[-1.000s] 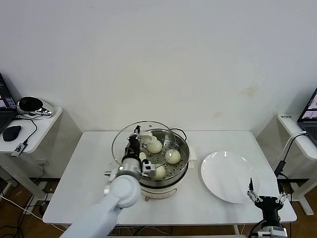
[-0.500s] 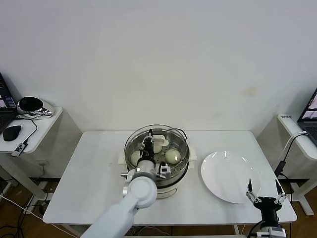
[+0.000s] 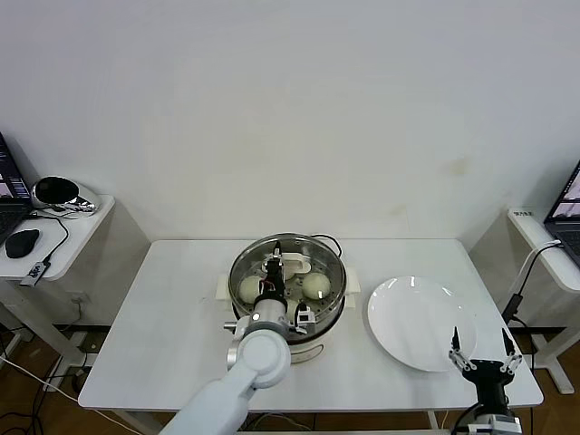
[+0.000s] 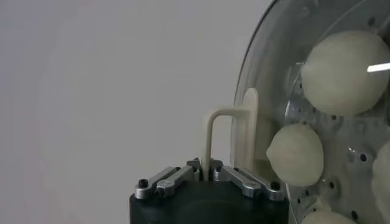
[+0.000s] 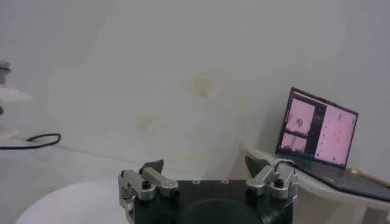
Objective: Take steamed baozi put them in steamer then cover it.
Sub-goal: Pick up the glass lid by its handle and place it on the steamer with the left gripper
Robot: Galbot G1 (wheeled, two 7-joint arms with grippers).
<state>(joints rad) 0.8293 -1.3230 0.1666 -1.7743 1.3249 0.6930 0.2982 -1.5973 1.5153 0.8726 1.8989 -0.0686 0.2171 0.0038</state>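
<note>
The steel steamer (image 3: 328, 304) stands on its white base at the table's middle. The clear glass cover (image 3: 313, 249) sits on it, with pale baozi (image 3: 315, 285) showing through the glass. My left gripper (image 3: 275, 272) reaches over the pot and is shut on the cover's cream handle (image 3: 292, 264). In the left wrist view the jaws pinch the handle (image 4: 210, 140), and several baozi (image 4: 344, 73) lie behind the cover's rim (image 4: 250, 55). My right gripper (image 3: 480, 347) is open and empty, low at the table's front right corner; it also shows in the right wrist view (image 5: 204, 164).
A flat white plate (image 3: 419, 323) lies right of the steamer, just ahead of my right gripper. A black cord (image 3: 332, 241) runs behind the pot. Side desks with a laptop (image 5: 317, 128) stand off the table's ends.
My left gripper carried the cover from the pot's left rim, where it was tilted, to the right and down. It now sits level over the steamer. My right gripper has stayed open.
</note>
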